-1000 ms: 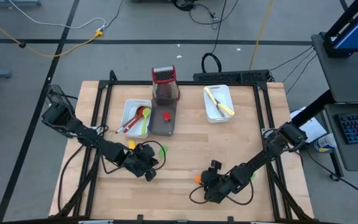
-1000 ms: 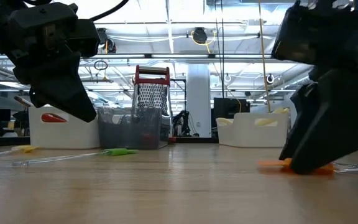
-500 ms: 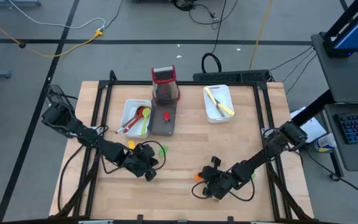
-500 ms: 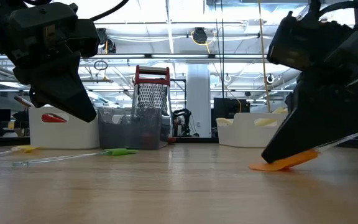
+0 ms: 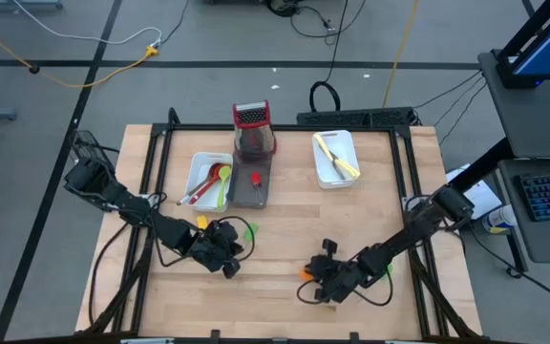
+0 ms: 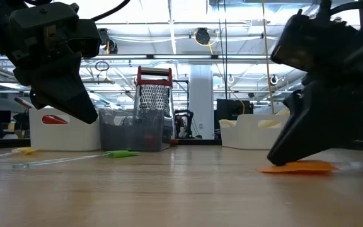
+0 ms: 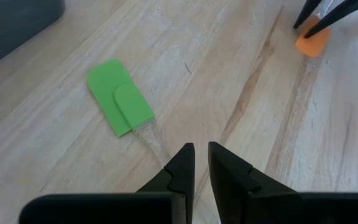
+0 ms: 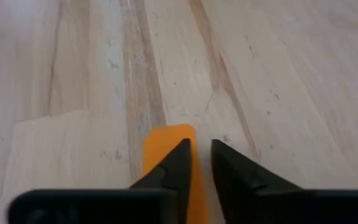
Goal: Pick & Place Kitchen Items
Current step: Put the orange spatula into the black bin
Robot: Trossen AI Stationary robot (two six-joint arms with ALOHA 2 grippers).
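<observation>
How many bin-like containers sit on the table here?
3: a white tray at left holding spoons, a grey tray beside it, and a white tray at right holding yellow utensils. None seems hidden.

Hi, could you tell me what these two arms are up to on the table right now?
The robot is sorting kitchen utensils into trays. The right gripper is down at the orange spatula, which lies flat on the table near its front edge, fingers nearly together over it; whether it is gripped is unclear. The left gripper waits, nearly shut and empty, beside the green spatula. Several utensils already lie in the white trays.
</observation>
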